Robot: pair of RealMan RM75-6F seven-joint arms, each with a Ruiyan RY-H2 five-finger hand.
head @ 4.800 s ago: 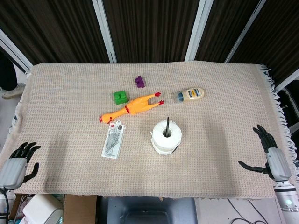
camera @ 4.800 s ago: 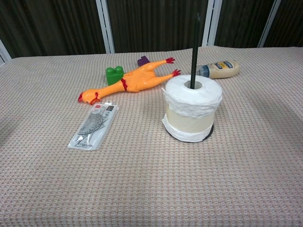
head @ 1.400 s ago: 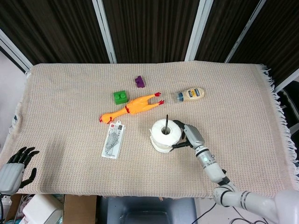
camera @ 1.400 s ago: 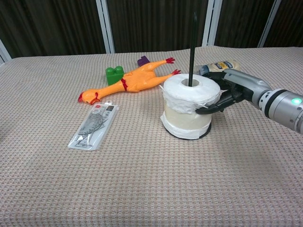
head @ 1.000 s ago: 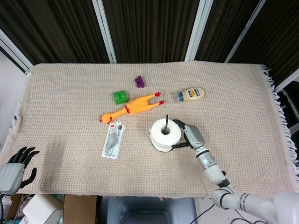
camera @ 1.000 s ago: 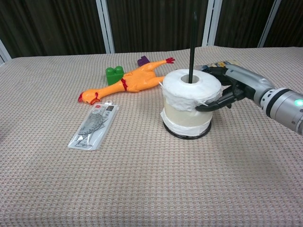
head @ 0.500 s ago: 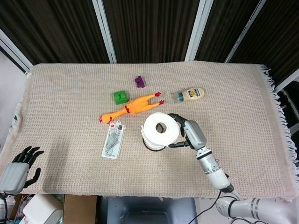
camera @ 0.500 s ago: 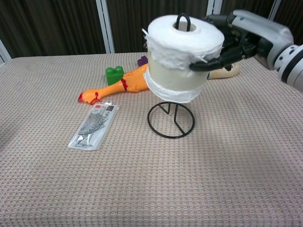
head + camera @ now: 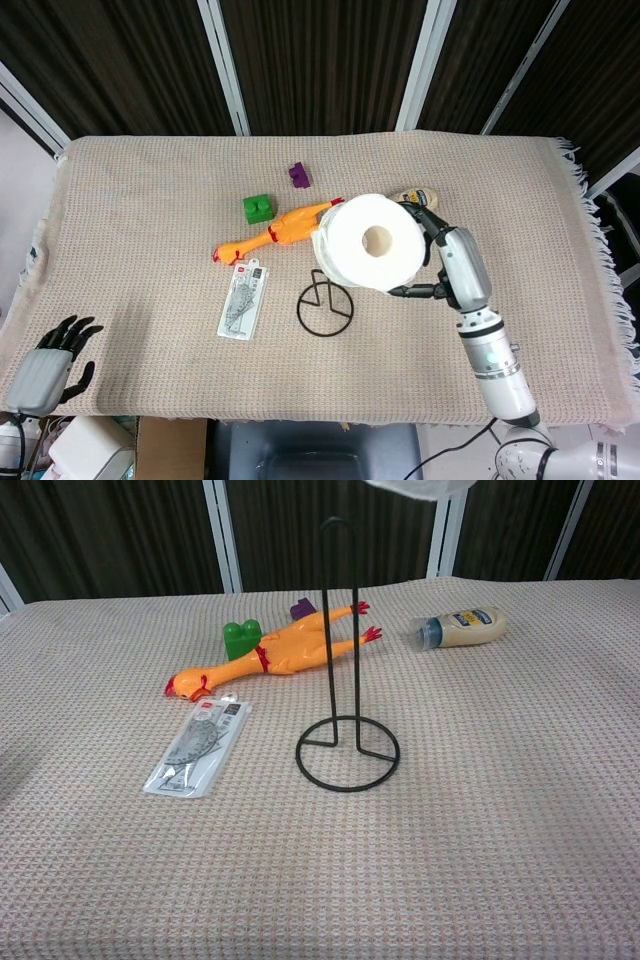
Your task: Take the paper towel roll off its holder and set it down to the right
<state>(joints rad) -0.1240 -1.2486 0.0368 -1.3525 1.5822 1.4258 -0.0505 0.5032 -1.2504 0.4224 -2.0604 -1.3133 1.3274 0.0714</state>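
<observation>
My right hand (image 9: pixel 455 268) grips the white paper towel roll (image 9: pixel 370 241) from its right side and holds it high above the table, clear of the holder. In the chest view only the roll's bottom edge (image 9: pixel 420 488) shows at the top of the frame. The black wire holder (image 9: pixel 345 730) stands bare on the cloth, with its ring base (image 9: pixel 325 310) below and left of the roll in the head view. My left hand (image 9: pixel 50 368) hangs off the table's near left corner, fingers apart, holding nothing.
A rubber chicken (image 9: pixel 275 233), green block (image 9: pixel 257 208), purple block (image 9: pixel 299 175) and a flat packet (image 9: pixel 240 299) lie left of the holder. A mayonnaise bottle (image 9: pixel 462 626) lies behind and to the right. Bare cloth (image 9: pixel 540 220) spreads to the right.
My right hand has lifted the roll up off the holder's rod and carried it slightly right. The holder now stands bare. The left hand has barely moved.
</observation>
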